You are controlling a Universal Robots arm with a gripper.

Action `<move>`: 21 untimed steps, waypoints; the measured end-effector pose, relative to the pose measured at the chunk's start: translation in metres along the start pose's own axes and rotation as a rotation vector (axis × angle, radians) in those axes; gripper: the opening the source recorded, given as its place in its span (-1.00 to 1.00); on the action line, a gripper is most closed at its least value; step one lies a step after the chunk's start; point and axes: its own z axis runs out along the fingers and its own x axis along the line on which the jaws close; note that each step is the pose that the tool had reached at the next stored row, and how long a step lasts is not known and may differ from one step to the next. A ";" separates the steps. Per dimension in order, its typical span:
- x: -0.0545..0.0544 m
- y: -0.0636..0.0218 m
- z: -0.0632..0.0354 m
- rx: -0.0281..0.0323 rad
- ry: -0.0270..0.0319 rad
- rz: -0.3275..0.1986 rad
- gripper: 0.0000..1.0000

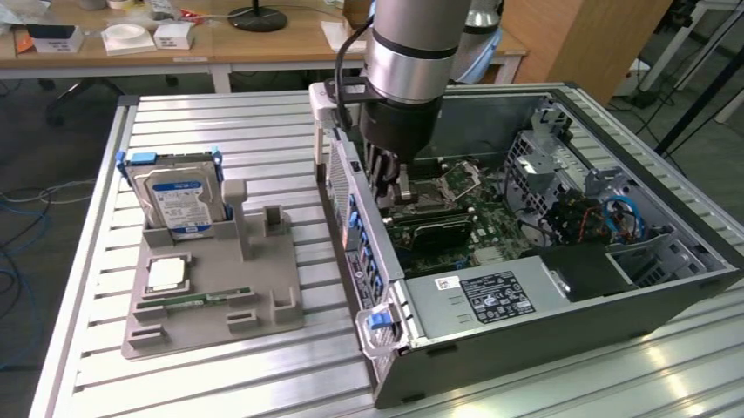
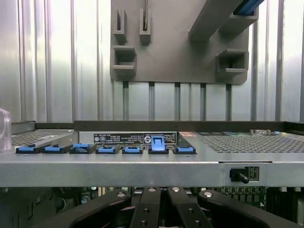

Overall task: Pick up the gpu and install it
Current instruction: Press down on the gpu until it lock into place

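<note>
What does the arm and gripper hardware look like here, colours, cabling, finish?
The arm is a thick cylinder, grey upper section over a shiny silver band, with a black wrist block below. A black cable runs down its side. The gripper is black; in the wrist view its linkage bars carry silver rivets.

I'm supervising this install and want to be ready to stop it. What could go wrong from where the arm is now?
The gripper is shut and sits deep in the open computer case, close to the side wall with the blue clips; a small sideways drift could hit that wall. It also hangs just over the motherboard, so pressing down off-slot might damage the board. Whether it holds the card I cannot tell.
</note>
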 end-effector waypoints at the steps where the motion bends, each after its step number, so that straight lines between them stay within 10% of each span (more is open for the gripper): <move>1: 0.000 0.0002 0.0001 0.0000 -0.0001 0.000 -0.79; 21: 0.002 0.0005 -0.0028 -0.0050 0.0002 0.000 -0.79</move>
